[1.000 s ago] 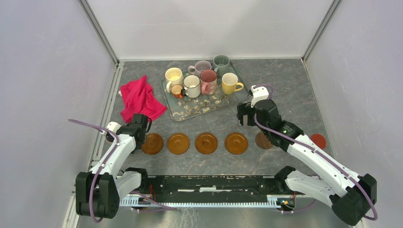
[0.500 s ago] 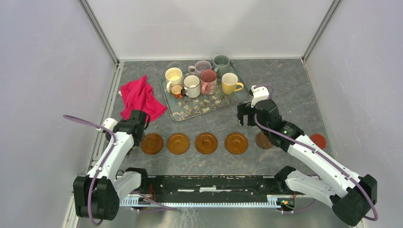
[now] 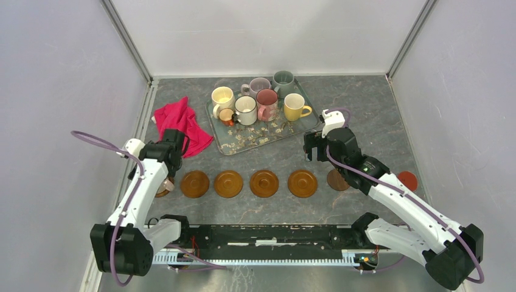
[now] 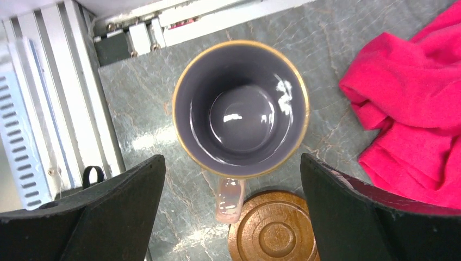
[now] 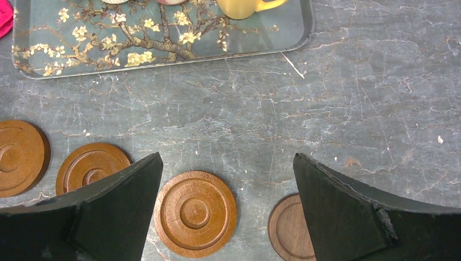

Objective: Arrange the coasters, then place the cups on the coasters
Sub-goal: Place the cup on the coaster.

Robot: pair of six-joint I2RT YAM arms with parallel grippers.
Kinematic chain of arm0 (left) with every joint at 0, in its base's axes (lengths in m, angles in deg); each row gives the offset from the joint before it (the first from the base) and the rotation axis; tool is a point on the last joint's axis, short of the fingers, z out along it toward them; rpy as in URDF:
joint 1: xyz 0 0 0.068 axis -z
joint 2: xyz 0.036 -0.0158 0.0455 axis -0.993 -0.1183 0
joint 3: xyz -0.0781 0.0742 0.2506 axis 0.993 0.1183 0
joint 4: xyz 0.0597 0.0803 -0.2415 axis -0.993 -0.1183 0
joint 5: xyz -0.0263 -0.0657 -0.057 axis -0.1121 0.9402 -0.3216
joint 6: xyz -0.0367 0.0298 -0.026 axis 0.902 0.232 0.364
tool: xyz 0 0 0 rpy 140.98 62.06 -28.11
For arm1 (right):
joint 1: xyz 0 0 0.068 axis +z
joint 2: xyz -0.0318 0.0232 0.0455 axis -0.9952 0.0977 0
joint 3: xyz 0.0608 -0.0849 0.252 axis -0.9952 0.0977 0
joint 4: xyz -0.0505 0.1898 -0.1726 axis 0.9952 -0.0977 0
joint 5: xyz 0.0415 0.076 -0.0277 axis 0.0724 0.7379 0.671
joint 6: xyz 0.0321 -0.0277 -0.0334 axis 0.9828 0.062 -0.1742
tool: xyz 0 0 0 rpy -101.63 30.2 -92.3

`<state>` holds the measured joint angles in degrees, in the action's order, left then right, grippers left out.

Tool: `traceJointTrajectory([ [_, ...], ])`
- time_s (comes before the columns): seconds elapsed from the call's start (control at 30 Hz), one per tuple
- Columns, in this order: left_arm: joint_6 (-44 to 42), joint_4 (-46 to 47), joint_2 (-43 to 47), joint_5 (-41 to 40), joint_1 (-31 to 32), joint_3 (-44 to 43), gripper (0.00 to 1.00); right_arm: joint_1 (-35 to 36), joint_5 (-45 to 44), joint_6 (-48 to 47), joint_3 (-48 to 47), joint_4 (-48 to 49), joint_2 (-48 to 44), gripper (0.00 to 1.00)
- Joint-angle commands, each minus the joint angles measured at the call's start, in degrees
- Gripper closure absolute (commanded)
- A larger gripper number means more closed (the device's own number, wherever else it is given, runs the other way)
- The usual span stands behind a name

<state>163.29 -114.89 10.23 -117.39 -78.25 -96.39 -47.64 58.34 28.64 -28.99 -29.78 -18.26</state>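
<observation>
A mauve cup (image 4: 241,109) with a gold rim and pink handle stands by the left rail, on the leftmost orange-brown coaster (image 4: 273,229). Its base is hidden. My left gripper (image 4: 232,217) hangs open above it, touching nothing. In the top view this cup (image 3: 162,187) peeks out from under the left arm. The orange-brown coasters (image 3: 229,184) lie in a row with a dark brown one (image 3: 336,180) and a red one (image 3: 407,180). Several cups (image 3: 246,110) stand on the floral tray (image 3: 268,137). My right gripper (image 3: 311,148) is open and empty above the row.
A red cloth (image 3: 176,125) lies crumpled left of the tray, close to the left gripper (image 3: 172,146). Metal rails (image 4: 49,109) and the enclosure walls bound the table on the left. In the right wrist view an orange-brown coaster (image 5: 195,213) lies between the fingers.
The left gripper has opened wide and pulled back toward the cloth, leaving the mauve cup standing on the leftmost coaster of the row. The right arm has not moved.
</observation>
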Motion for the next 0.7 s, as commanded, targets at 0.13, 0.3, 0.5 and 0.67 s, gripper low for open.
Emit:
traceJointTrajectory([
  [0.13, -23.1, 8.2, 3.7, -0.9, -0.2, -7.5, 0.00, 0.4, -2.3, -1.2, -0.4, 1.1, -0.6, 0.02],
  [0.3, -40.2, 23.6, 10.7, 11.3, -0.2, -6.3, 0.00, 0.4, -3.1, -1.4, -0.7, 0.9, -0.1, 0.02],
  [0.5, -48.4, 27.1, 7.8, 24.4, -0.1, -9.4, 0.00, 0.4, -4.4, -1.8, -0.6, 1.0, 0.4, 0.02],
  [0.67, -51.4, 30.6, 4.4, 34.4, 0.8, -11.5, 0.00, 0.4, -5.5, -2.2, -0.5, 1.2, 0.7, 0.02],
])
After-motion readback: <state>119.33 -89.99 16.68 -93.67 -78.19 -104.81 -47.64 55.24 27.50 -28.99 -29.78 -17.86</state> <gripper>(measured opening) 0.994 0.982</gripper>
